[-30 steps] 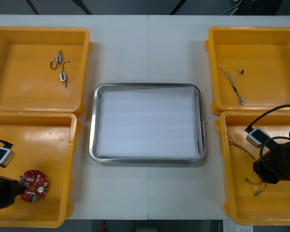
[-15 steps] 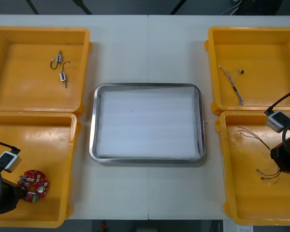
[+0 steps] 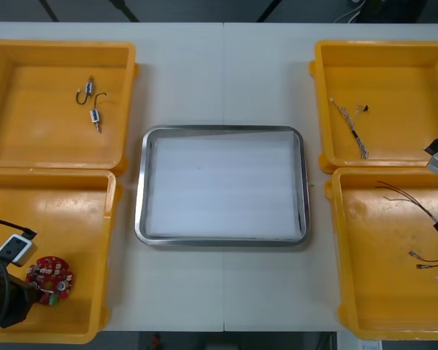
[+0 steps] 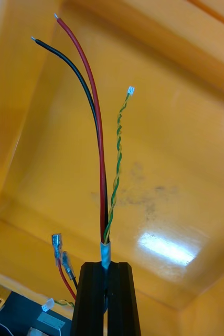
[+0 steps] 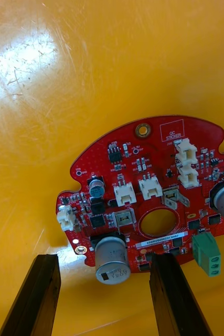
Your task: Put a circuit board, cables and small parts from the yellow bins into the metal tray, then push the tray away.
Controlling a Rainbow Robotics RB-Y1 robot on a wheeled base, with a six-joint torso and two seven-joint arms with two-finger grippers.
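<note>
Yellow bins [image 3: 29, 138]: four. Metal tray [image 3: 141, 189]: one. Red circuit board [image 5: 143, 205]: one, just past the left gripper [image 5: 105, 260]. Small metal parts [image 3: 95, 117]: two, well beyond it. Cable bundle [image 4: 102, 199]: one, pinched in the right gripper [image 4: 106, 266] (three strands: red, black, yellow-green twist). Blue and white cable [image 3: 350, 127]: one, farther out.

Bright overhead light leaves white glare patches on the floors of the yellow bins [image 5: 22, 63].

Left claw [image 5: 104, 260] spread wide and low, right claw [image 4: 105, 265] clamped on cables [image 4: 102, 184]
</note>
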